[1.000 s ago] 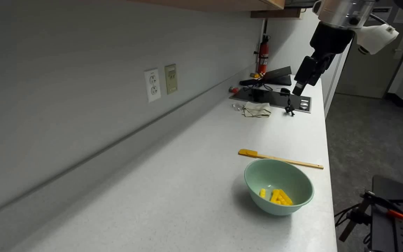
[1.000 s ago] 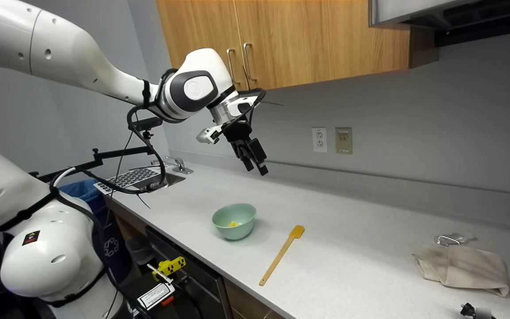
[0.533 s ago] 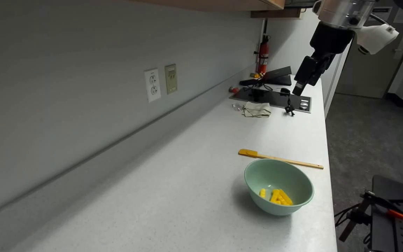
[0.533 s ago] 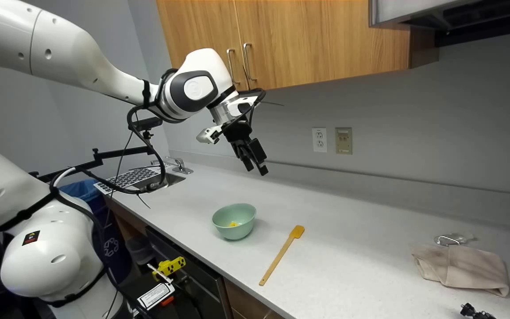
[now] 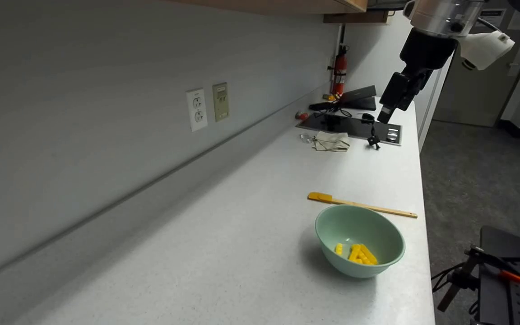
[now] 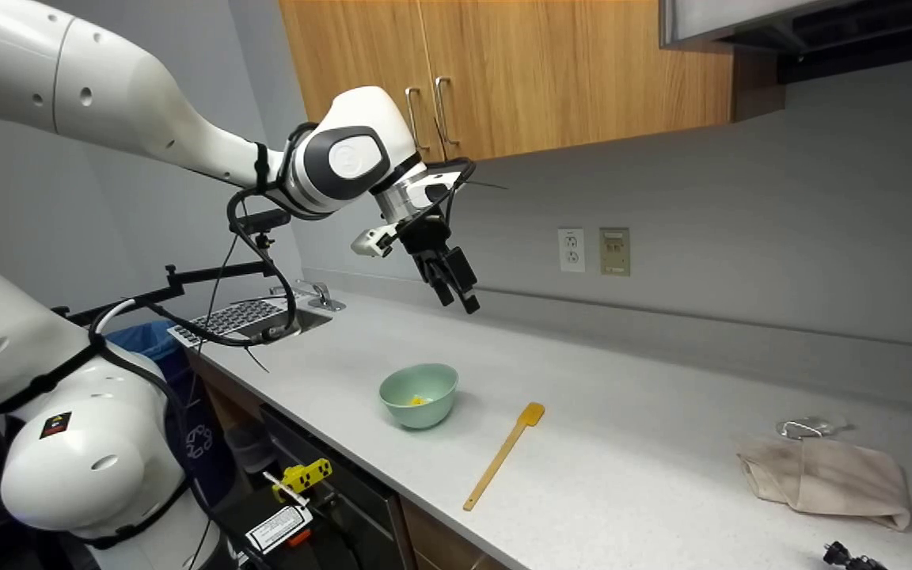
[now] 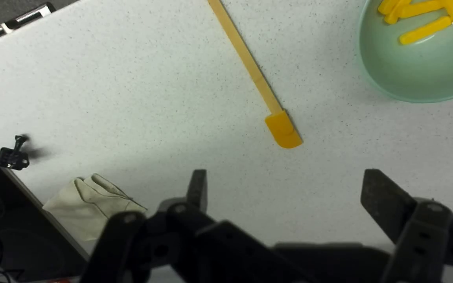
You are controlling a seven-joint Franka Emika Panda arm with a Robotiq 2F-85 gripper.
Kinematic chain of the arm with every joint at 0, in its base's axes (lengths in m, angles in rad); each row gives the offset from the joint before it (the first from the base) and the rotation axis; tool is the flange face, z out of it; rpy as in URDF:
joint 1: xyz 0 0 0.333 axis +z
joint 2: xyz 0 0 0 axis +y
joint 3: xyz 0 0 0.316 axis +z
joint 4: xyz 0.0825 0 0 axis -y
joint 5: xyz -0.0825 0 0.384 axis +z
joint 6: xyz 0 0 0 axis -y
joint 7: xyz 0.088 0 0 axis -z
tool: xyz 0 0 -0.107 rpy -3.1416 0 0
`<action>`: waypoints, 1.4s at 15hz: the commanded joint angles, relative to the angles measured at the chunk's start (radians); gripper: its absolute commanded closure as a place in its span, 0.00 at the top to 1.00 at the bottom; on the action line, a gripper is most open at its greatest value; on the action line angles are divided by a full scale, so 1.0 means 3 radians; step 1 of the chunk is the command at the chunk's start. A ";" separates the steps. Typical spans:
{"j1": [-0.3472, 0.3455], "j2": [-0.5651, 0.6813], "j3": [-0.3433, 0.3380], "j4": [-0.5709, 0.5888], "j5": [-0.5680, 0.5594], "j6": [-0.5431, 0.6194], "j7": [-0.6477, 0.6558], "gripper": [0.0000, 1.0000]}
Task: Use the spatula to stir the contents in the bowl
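Spatula [image 7: 257, 76], slim light wood with flat yellow head [image 7: 283, 129], lies on the speckled white tabletop [image 7: 132, 98].
In the wrist view its long axis slants down rightward, head nearest the spread, empty black pincer [image 7: 285, 188]; round mint-green bowl [image 7: 419, 78] further right.

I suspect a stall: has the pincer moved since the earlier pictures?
No; in an exterior view, the pincer keeps its place relative to the outlet.
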 commanded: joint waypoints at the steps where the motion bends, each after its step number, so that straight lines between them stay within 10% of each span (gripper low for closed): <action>1: 0.0033 0.0001 -0.0031 0.0008 -0.0016 -0.0013 0.0010 1.00; 21: 0.0054 0.0002 -0.0049 -0.0010 -0.0005 -0.0053 -0.0028 1.00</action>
